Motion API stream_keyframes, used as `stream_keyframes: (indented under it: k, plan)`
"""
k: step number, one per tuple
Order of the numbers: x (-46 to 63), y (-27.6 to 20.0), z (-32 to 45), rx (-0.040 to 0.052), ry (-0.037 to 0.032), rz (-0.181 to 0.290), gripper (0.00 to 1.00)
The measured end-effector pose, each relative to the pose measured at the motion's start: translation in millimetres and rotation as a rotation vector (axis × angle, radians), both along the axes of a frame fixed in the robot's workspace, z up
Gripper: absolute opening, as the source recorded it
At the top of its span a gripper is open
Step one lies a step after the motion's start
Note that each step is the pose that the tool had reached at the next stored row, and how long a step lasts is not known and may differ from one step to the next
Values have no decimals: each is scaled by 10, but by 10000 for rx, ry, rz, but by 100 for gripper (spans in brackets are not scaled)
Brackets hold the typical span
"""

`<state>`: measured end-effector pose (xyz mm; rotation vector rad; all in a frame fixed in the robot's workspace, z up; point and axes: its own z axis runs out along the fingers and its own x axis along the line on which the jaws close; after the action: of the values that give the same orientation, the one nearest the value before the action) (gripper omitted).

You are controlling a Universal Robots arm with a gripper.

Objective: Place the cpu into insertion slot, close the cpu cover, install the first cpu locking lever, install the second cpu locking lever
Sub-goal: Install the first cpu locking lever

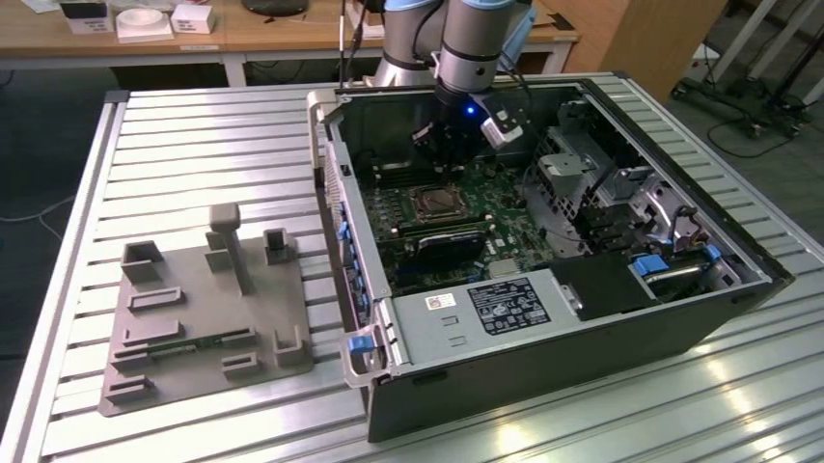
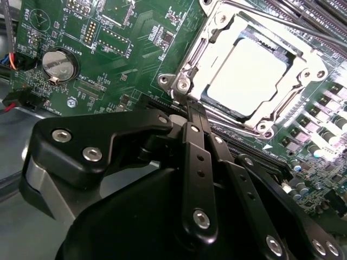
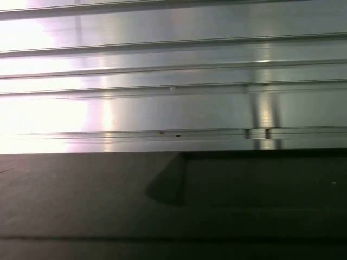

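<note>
Exterior view: gripper (image 1: 445,159) down inside the open computer case (image 1: 580,357), just beside the socket (image 1: 429,204).
Second wrist view: fingers (image 2: 196,162) pressed together, gripping nothing visible, tips at the socket's corner; chip (image 2: 246,76) seated in the socket, cover (image 2: 284,103) closed over it.
First wrist view: ribbed metal table (image 3: 173,103).

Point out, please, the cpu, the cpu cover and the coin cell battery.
cpu (image 2: 246,76): second wrist view, middle of its silvery top.
cpu cover (image 2: 201,54): second wrist view, frame bar beside the chip.
coin cell battery (image 2: 58,65): second wrist view, its round face.
</note>
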<state>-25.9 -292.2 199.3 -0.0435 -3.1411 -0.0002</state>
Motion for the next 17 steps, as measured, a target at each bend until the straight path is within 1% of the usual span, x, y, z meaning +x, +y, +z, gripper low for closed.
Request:
stream_keyframes:
  k: [3, 10, 11, 17]
  plan:
    - [2, 2, 0, -24, 1, 1, 10]
    - [1, 6, 6, -26, 0, 1, 10]
    - [1, 8, 6, -41, 0, 0, 10]
    - [2, 12, 6, -254, -1, 0, 10]
